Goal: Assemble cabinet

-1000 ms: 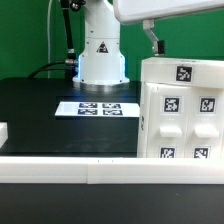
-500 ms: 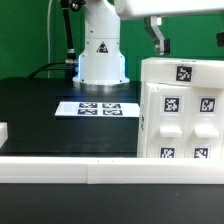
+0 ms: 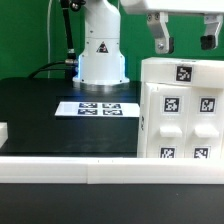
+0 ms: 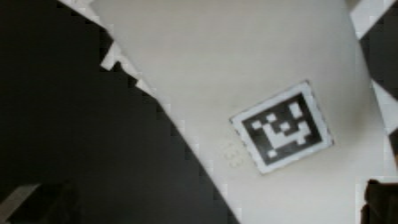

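The cabinet (image 3: 180, 110) is a large white box with several black-and-white tags, standing on the black table at the exterior view's right. My gripper (image 3: 185, 38) hangs open and empty just above its top, one finger (image 3: 161, 40) over the near corner and the other further to the exterior view's right. In the wrist view the cabinet's white top (image 4: 231, 90) with one tag fills most of the frame, with the black table beside it. The gripper (image 4: 199, 205) is apart from it, and only the dark tips of its fingers show at the frame's corners.
The marker board (image 3: 97, 108) lies flat on the black table in front of the robot base (image 3: 100, 55). A white rail (image 3: 100, 172) runs along the table's front. A small white block (image 3: 3, 131) sits at the exterior view's left edge.
The hand has turned above the cabinet's top. One finger showed a second ago; now both fingers show, spread apart above the cabinet.
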Motion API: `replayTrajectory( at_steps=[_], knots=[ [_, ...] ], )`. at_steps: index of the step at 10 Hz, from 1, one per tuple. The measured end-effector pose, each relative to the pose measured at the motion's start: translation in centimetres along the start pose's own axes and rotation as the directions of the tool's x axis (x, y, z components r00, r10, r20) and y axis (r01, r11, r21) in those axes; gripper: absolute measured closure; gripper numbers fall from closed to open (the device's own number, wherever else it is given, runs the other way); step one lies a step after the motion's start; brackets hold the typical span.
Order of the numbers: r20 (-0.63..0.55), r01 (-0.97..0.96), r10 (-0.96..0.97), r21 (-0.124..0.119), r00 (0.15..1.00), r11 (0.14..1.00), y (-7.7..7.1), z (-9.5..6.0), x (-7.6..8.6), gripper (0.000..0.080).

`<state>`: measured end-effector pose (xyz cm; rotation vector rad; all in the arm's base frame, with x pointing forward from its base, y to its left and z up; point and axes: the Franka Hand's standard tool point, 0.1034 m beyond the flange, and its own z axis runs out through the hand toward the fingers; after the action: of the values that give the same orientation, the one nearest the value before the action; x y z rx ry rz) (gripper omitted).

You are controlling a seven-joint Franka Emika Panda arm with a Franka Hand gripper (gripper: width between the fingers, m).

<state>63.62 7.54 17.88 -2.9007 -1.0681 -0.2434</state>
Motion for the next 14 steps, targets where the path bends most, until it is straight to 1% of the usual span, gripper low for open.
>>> replayTrajectory(
  at_steps=[2, 3, 4, 5, 8, 9, 10, 12, 13, 14],
  knots=[
    [0.013, 0.232, -0.232, 0.002, 0.973, 0.973, -0.4, 0.3, -0.2, 0.0002],
    [0.023, 0.319, -0.319, 0.005, 0.948, 0.948, -0.6, 0.4, -0.2, 0.0002],
    [0.025, 0.366, -0.367, 0.011, 0.930, 0.930, -0.8, 0.5, -0.2, 0.0002],
    [0.032, 0.380, -0.380, 0.013, 0.924, 0.925, -1.0, 0.7, -0.3, 0.0002],
    [0.028, 0.311, -0.311, 0.005, 0.950, 0.950, -2.1, 1.5, 0.0, 0.0002],
    [0.030, 0.297, -0.297, 0.009, 0.954, 0.955, -2.5, 1.8, -0.1, 0.0002],
    [0.025, 0.284, -0.284, 0.001, 0.959, 0.959, -2.6, 2.1, -0.2, 0.0002],
    [0.034, 0.271, -0.271, 0.008, 0.962, 0.963, -2.6, 2.6, -0.9, 0.0002],
    [0.031, 0.241, -0.241, 0.002, 0.970, 0.970, -2.6, 2.6, -0.8, 0.0002],
    [0.030, 0.227, -0.227, 0.000, 0.973, 0.974, -2.6, 2.5, -0.8, 0.0091]
  ],
)
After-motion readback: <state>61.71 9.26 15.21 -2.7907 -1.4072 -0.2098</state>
